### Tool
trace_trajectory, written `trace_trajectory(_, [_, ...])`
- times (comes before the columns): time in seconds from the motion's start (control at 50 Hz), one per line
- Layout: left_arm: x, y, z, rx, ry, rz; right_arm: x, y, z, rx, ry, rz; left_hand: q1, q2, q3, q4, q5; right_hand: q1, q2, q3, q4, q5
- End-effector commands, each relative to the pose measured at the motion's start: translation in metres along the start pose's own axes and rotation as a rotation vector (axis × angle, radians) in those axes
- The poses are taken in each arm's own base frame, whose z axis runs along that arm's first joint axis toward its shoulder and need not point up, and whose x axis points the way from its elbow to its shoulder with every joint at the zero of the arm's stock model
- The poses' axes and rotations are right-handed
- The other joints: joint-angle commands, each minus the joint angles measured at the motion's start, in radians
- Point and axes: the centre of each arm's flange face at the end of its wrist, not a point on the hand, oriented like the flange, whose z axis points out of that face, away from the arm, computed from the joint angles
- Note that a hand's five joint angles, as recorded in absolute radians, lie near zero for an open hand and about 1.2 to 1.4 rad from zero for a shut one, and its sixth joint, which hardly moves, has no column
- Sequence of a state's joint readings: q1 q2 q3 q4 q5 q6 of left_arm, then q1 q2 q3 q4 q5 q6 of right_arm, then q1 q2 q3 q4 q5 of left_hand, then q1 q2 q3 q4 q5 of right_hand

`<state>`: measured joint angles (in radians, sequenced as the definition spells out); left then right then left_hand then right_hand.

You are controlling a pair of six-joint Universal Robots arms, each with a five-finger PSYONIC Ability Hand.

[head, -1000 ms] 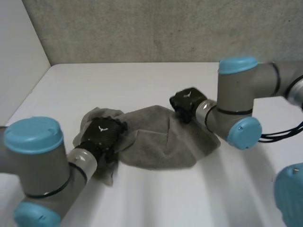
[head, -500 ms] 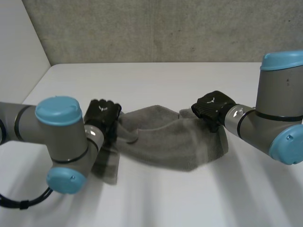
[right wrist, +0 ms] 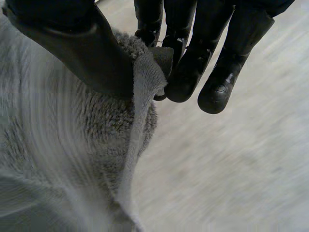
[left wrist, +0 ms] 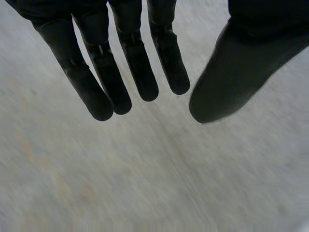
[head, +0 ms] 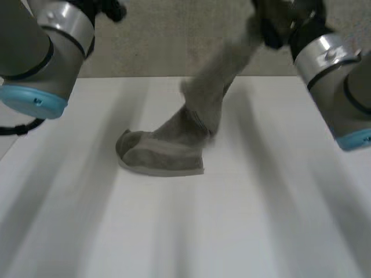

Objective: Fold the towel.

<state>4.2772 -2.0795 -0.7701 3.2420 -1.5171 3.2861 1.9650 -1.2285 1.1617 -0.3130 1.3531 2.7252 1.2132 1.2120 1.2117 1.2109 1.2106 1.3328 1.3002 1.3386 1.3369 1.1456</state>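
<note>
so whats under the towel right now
The towel hangs from the right hand, which pinches its top end; its lower end lies heaped on the white table. Bare table shows below the hanging part. What lies beneath the heap is covered.

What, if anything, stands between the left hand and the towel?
Nothing visible does. The left hand is open and empty, up above the table. The towel hangs from the right hand, which pinches it, and its lower end lies bunched on the table.

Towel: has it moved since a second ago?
Yes: the right hand has lifted one towel end off the table, up in front of the wall.
</note>
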Motion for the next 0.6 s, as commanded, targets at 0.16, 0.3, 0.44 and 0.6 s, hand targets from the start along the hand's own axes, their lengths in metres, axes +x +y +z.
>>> trace_trajectory(0.16, [0.033,0.158,-0.096,-0.583,0.15,-0.067,-0.048,0.075,-0.065,-0.36,-0.255,-0.06,-0.667,-0.665,-0.665,-0.664,-0.839,0.063,0.096,0.058,0.059,0.076])
trace_trajectory(0.3, [0.061,0.167,-0.118,-0.586,0.2,-0.099,-0.046,0.078,-0.076,-0.383,-0.249,-0.132,-0.97,-0.969,-0.969,-0.968,-1.142,0.063,0.096,0.058,0.059,0.076])
trace_trajectory(0.44, [0.089,0.165,-0.135,-0.599,0.276,-0.105,-0.005,0.1,-0.07,-0.462,-0.099,-0.158,-0.912,-0.91,-0.91,-0.909,-1.084,0.063,0.096,0.058,0.059,0.076])
trace_trajectory(0.6, [0.109,0.184,-0.15,-0.64,0.332,-0.069,0.031,0.12,-0.059,-0.498,0.109,-0.216,-0.803,-0.802,-0.802,-0.801,-0.975,0.063,0.096,0.058,0.059,0.076])
